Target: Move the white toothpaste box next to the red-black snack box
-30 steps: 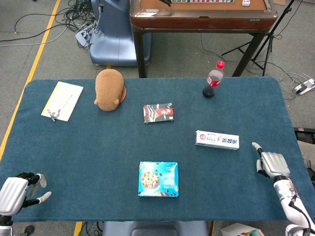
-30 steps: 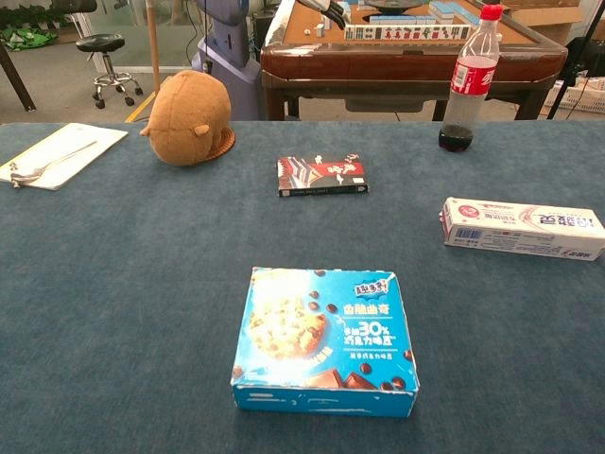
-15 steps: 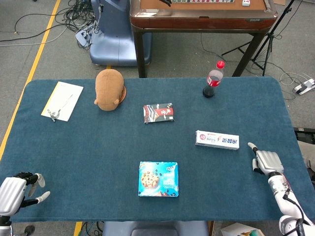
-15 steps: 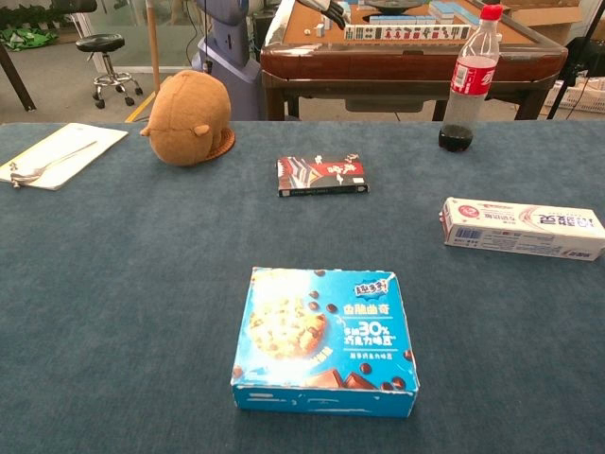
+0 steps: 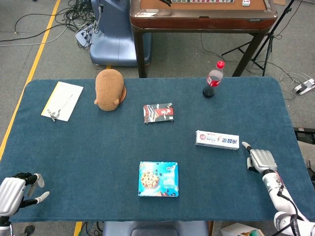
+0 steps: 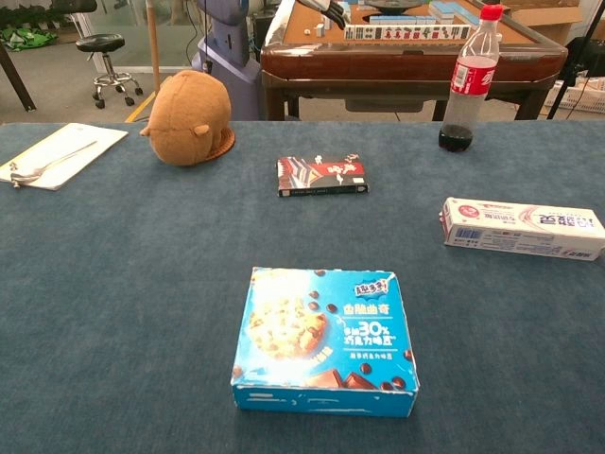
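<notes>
The white toothpaste box (image 5: 217,140) (image 6: 522,228) lies flat on the blue table, right of centre. Up and to the left of it, near the table's middle, sits the red-black snack box (image 5: 158,113) (image 6: 320,175). My right hand (image 5: 260,160) hovers just right of and below the toothpaste box's right end, apart from it, holding nothing, one finger stretched toward the box. My left hand (image 5: 14,191) rests at the table's near left corner, fingers apart and empty. Neither hand shows in the chest view.
A blue cookie box (image 5: 158,179) (image 6: 325,340) lies front centre. A brown plush toy (image 5: 109,89) (image 6: 188,117) sits at the back left, a cola bottle (image 5: 213,78) (image 6: 467,78) at the back right. A white napkin with a spoon (image 5: 62,101) lies far left.
My right hand has crept up and left across the table toward the toothpaste box's right end. The left hand and all objects stay put.
</notes>
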Motion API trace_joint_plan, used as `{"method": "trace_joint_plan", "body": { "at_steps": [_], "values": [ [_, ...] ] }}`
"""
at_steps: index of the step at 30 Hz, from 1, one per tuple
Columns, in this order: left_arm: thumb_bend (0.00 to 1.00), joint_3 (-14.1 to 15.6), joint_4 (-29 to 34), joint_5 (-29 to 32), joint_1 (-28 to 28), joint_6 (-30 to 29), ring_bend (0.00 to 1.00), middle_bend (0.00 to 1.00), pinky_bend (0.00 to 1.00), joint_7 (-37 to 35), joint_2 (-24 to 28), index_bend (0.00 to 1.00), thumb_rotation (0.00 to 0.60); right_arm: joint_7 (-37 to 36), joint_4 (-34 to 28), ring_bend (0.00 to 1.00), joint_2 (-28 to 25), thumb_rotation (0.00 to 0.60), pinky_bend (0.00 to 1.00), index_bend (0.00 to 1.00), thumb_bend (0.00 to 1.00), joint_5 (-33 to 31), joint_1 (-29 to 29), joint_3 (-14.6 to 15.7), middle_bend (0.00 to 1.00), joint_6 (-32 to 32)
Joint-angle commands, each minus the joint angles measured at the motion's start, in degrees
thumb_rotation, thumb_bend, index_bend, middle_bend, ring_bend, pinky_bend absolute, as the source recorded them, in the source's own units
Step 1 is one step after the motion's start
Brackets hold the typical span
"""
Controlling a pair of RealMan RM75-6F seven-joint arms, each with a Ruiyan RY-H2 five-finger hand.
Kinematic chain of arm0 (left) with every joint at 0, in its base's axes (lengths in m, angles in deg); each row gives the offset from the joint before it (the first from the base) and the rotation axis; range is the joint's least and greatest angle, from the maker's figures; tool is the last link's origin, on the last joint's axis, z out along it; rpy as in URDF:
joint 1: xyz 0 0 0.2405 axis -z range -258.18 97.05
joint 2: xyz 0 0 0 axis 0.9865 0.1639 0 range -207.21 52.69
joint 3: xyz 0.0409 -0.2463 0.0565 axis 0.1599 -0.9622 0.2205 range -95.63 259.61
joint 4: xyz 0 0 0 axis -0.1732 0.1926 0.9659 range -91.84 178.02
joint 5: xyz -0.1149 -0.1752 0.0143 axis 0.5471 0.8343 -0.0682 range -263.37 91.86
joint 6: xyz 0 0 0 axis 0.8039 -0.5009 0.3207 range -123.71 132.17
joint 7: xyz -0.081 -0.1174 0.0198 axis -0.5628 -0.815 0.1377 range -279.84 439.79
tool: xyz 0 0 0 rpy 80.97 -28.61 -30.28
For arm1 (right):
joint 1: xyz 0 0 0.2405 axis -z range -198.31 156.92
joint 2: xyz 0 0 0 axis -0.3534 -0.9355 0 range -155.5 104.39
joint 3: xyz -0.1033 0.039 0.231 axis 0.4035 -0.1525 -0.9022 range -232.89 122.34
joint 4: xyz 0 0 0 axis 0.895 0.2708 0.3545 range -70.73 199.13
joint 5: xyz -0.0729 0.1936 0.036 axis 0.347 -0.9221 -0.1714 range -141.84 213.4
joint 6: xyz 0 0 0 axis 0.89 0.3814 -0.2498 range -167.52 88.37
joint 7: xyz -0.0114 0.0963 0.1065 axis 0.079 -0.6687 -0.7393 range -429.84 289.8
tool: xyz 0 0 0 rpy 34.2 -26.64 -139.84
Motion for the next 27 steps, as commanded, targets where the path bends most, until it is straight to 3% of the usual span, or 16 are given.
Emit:
{"method": "trace_joint_plan", "body": {
  "at_steps": [1,27],
  "values": [
    [0.1,0.0,0.0,0.0,0.0,0.0,0.59,0.84,0.54,-0.1,0.0,0.63,0.6,0.2,-0.2,1.0,0.2,0.6,0.99,0.09,0.83,0.0,-0.3,0.1,1.0,-0.1],
    [0.1,0.0,-0.1,0.2,-0.1,0.1,0.59,0.84,0.54,-0.4,0.1,0.63,0.6,1.8,-2.3,1.0,2.8,0.6,0.99,0.09,0.84,0.6,-4.1,-0.3,1.0,0.9]
  ]
}}
